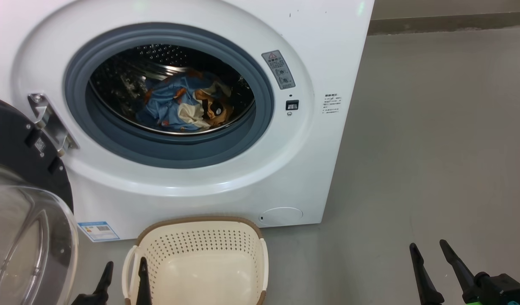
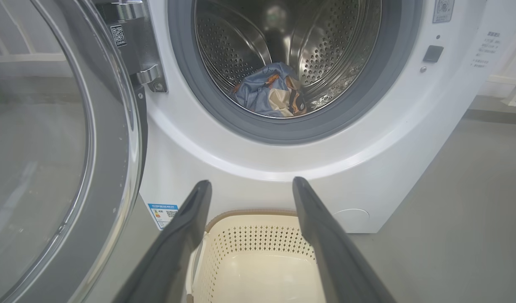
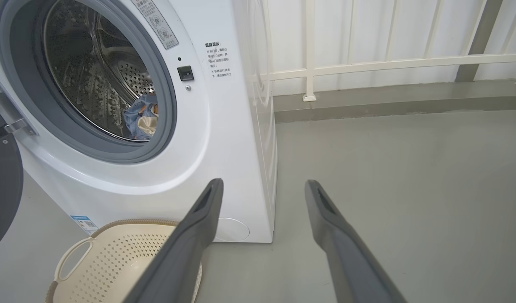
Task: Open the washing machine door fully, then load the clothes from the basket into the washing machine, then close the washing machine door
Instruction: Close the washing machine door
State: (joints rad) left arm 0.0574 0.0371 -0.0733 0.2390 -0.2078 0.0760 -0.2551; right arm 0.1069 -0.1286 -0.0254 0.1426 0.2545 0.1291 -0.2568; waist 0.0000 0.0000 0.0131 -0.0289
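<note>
Left pincer, agape, by basket

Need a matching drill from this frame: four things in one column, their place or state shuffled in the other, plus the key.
Column one:
1. clothes
2. basket
3. washing machine door
4. right gripper

Column two:
A. on the floor in front of the washing machine, nothing seen inside
B. swung open on the left side
C. lying in the drum
D. open, holding nothing

Pairs: 1-C, 2-A, 3-B, 4-D
</note>
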